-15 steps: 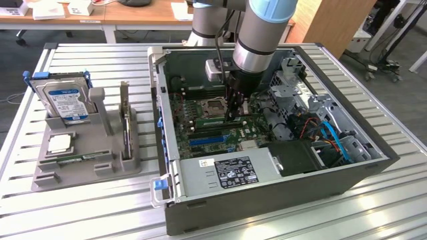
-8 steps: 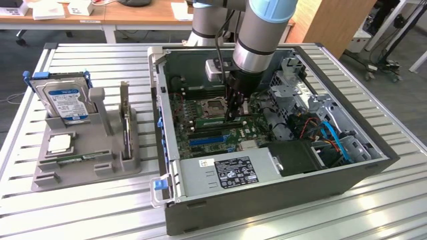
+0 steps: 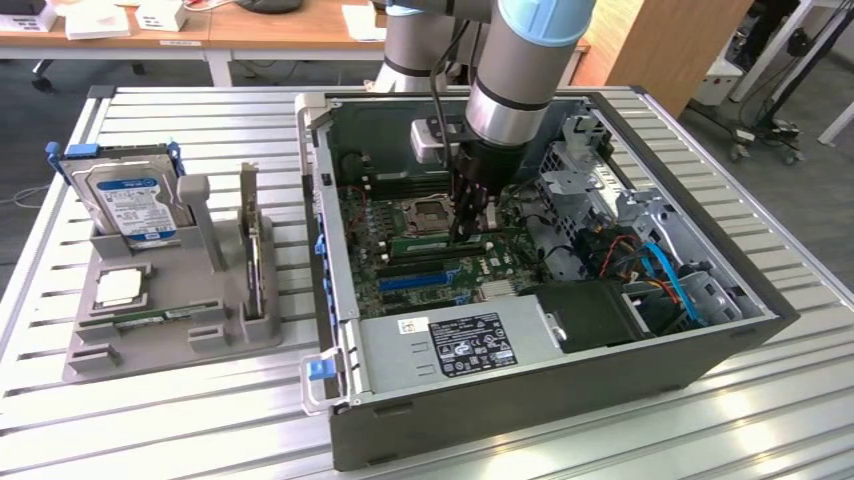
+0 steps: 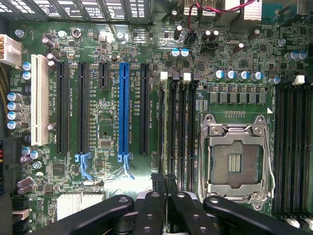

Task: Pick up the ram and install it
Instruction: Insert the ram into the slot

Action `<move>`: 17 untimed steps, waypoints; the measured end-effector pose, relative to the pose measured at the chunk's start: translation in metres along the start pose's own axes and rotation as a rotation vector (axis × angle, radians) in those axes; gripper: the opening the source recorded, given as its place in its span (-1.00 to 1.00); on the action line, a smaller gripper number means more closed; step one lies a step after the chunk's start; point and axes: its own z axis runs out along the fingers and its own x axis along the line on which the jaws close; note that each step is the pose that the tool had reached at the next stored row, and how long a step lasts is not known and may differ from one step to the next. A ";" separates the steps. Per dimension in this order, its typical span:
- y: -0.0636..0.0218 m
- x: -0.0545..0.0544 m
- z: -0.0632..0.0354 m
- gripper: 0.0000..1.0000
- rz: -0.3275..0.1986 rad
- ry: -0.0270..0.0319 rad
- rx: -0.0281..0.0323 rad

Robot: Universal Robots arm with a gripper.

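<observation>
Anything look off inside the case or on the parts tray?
Nothing askew, spilled or damaged. The CPU socket is bare, with no processor seated, beside the memory slots where the gripper hangs. A ram stick stands on its long edge in the grey tray; the hard drive stands on edge.

The table (image 3: 174,110) is ribbed bare metal, with a dull shine. The computer case (image 3: 534,400) looks like matt dark grey steel. The motherboard (image 4: 107,98) is glossy green, its socket frame (image 4: 212,156) bright polished metal. At the exterior view's left, the holder (image 3: 160,345) is matt grey plastic.
</observation>
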 end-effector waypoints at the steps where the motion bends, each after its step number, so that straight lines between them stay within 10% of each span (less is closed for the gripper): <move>1: 0.0000 0.000 0.0000 -0.76 0.000 0.0002 -0.0001; 17: 0.0000 0.000 0.0009 -0.76 0.000 0.0002 -0.0001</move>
